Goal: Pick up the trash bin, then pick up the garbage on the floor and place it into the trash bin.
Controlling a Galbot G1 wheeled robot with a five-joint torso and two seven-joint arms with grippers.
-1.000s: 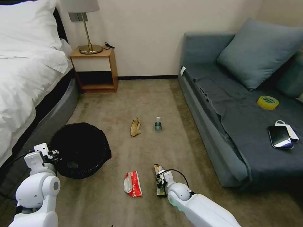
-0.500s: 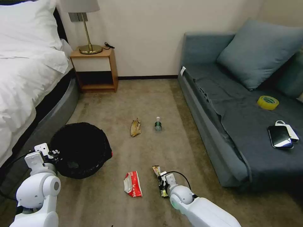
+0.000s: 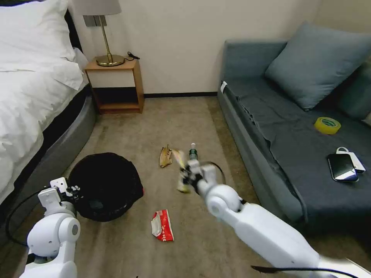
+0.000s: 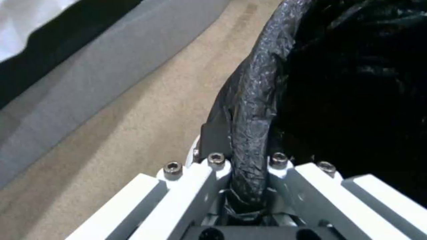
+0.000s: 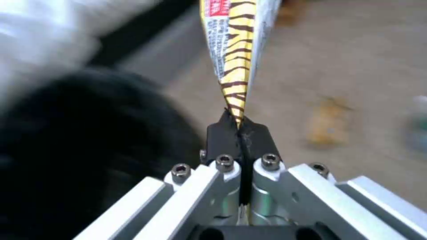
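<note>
Right gripper clenches the striped wrapper, carrying it. Left gripper clamps the trash bin rim. Next: align above the bin's opening.

Bed: white bedding and pillow, grey base, along left wall. Wooden nightstand beside it, against back wall; brass lamp on top, black cable near its base. Beige carpet. Grey-blue sofa at right, with matching cushion, yellow tape roll, black phone lying against a white device.
</note>
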